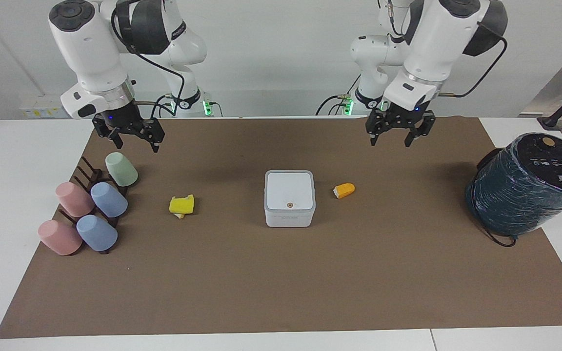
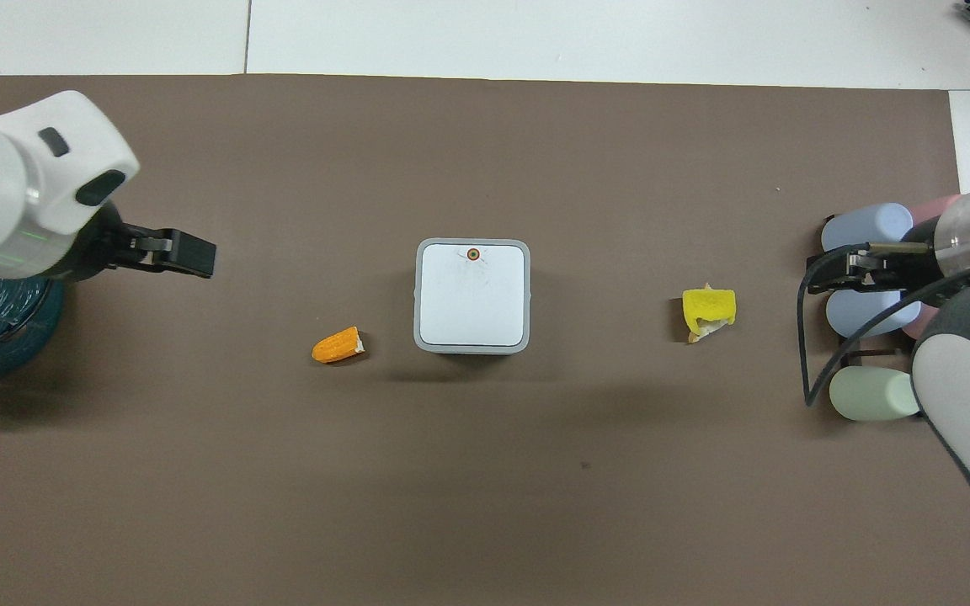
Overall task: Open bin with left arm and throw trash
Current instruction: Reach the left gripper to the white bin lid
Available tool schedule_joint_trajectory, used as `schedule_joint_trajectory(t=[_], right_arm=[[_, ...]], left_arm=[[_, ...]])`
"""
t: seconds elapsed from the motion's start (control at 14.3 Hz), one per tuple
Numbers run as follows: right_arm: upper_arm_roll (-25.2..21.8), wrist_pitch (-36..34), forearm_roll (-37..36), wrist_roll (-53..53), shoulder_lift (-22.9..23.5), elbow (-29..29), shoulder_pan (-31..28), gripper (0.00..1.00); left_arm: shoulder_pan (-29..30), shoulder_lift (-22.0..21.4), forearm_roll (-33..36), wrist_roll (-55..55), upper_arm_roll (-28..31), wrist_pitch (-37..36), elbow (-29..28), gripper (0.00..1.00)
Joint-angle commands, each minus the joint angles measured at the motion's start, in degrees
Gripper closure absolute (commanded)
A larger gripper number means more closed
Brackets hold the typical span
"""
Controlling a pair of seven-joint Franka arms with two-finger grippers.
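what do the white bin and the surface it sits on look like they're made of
The bin looks like smooth, slightly glossy white plastic: rounded moulded corners and a grey rim around a flat lid. The brown mat under it looks like matte paper or thin card, flat with a straight cut edge; hard to say which.

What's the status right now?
Left gripper open, up over the mat. Right gripper open, waiting above the cups. Bin shut, scraps outside. Nothing blocking.
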Motion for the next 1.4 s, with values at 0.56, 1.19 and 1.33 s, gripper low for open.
schedule_joint_trajectory(t=[0.56,1.19,1.33], right_arm=[[0.24,-0.19,1.39,-1.81,-0.99,-0.99,-0.63,0.0],[0.24,-0.19,1.39,-1.81,-0.99,-0.99,-0.63,0.0],[0.24,-0.19,1.39,-1.81,-0.99,-0.99,-0.63,0.0]], left_arm=[[-13.57,7.48,-4.2,-12.13,0.95,30.59,-9.18,0.86],[-16.03,14.44,-4.29,-12.75,0.95,41.87,-9.35,0.87],[-16.04,14.35,-4.29,-12.58,0.95,42.22,-10.75,0.87]])
